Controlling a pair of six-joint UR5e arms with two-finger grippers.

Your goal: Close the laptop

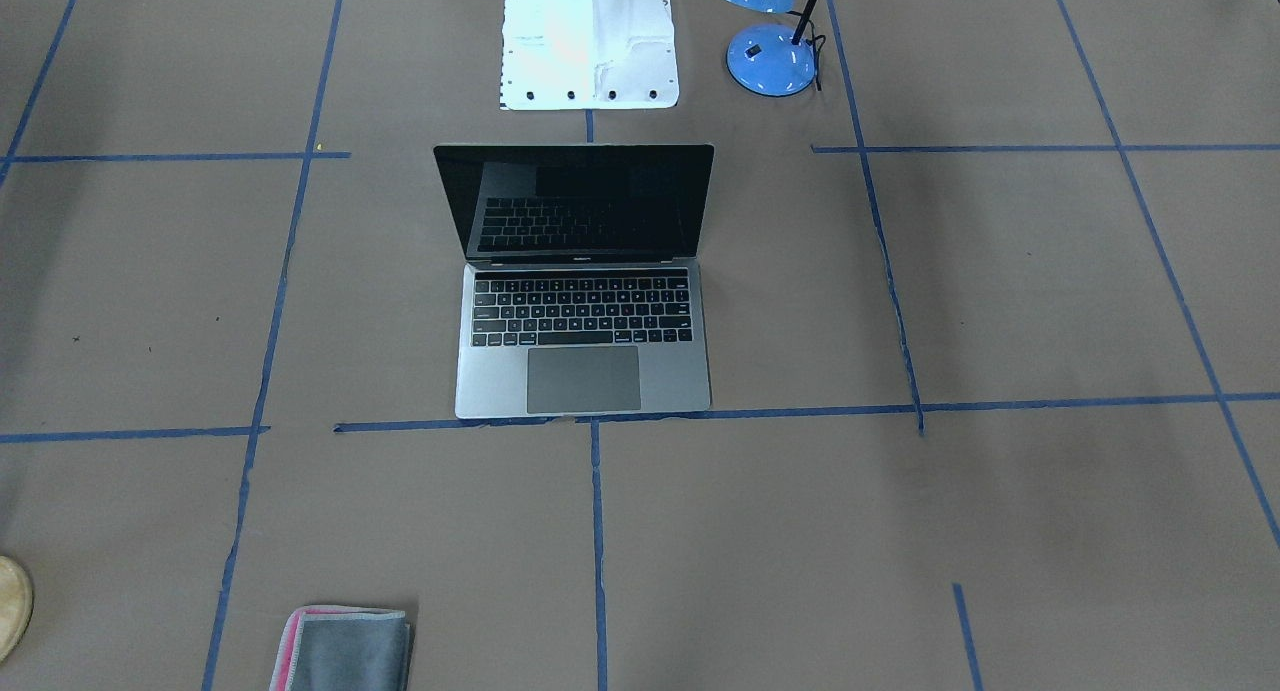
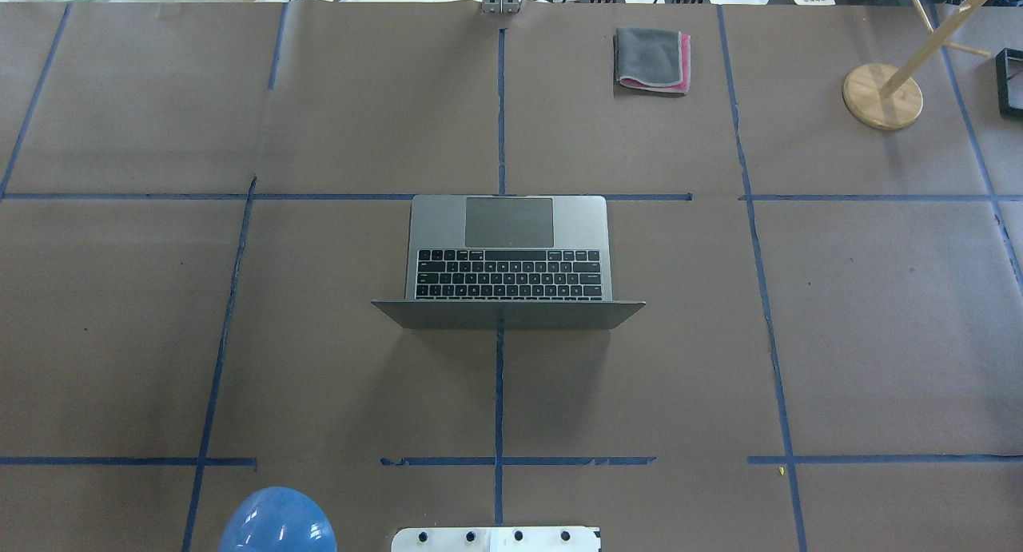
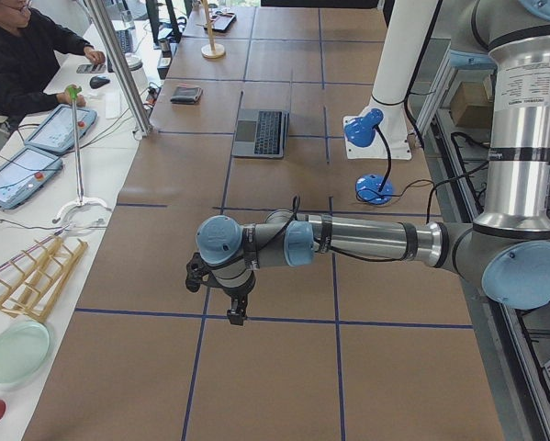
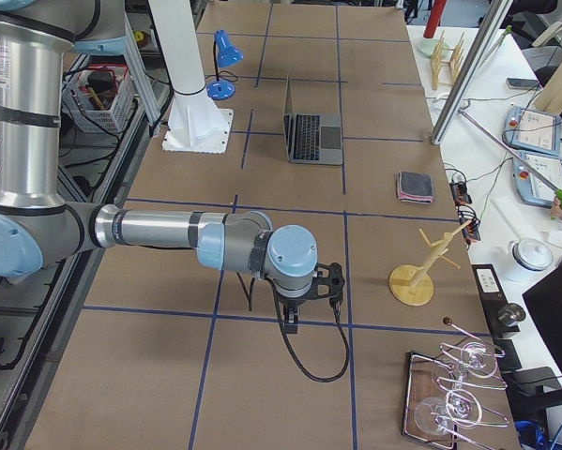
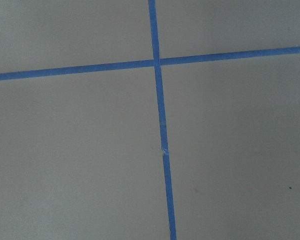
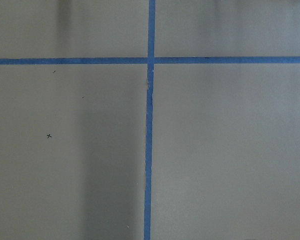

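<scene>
The space-grey laptop (image 1: pixel 583 371) stands open in the middle of the table, its black screen upright and facing away from the robot base. It also shows in the overhead view (image 2: pixel 508 216) and in both side views (image 3: pixel 262 131) (image 4: pixel 313 136). My left gripper (image 3: pixel 233 312) hangs over bare table far from the laptop, seen only in the exterior left view; it is open. My right gripper (image 4: pixel 293 323) hangs likewise at the other end of the table, seen only in the exterior right view; it is open. Both wrist views show only brown table and blue tape.
A blue desk lamp (image 1: pixel 772 59) stands beside the white robot base (image 1: pixel 590 41), behind the laptop. A folded grey cloth with pink edge (image 2: pixel 651 59) lies at the far edge. A wooden peg stand (image 2: pixel 881 97) is at the far right.
</scene>
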